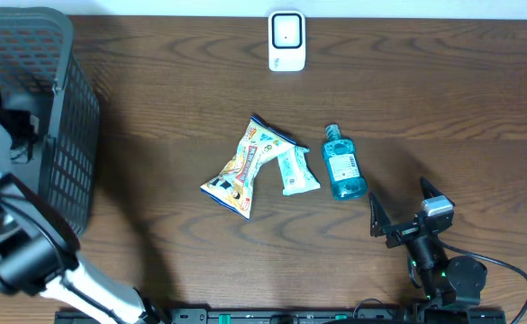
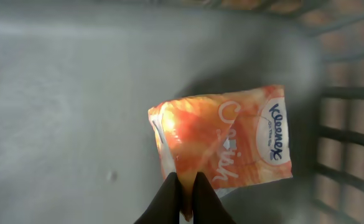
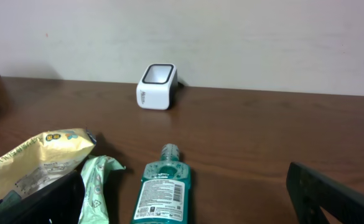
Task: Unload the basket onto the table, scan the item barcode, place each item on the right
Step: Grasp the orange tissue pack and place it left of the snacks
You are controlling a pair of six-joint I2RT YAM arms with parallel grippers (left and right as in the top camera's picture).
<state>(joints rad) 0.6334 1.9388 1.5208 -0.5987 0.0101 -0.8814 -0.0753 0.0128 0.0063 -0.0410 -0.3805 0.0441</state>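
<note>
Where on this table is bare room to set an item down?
Bare wood runs between the scanner and the snack bags, and right of the mouthwash bottle. The centre is crowded: bags and bottle lie side by side.

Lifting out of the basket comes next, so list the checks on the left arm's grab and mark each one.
1. Left gripper shut on tissue pack: ok.
2. Grip deep enough for lifting: cannot tell, only the pack's edge is pinched.
3. Barcode side known: cannot tell, only the branded face shows.
4. Scanner unobstructed: ok.
5. Right gripper open and out of the way, beside the bottle: ok.
</note>
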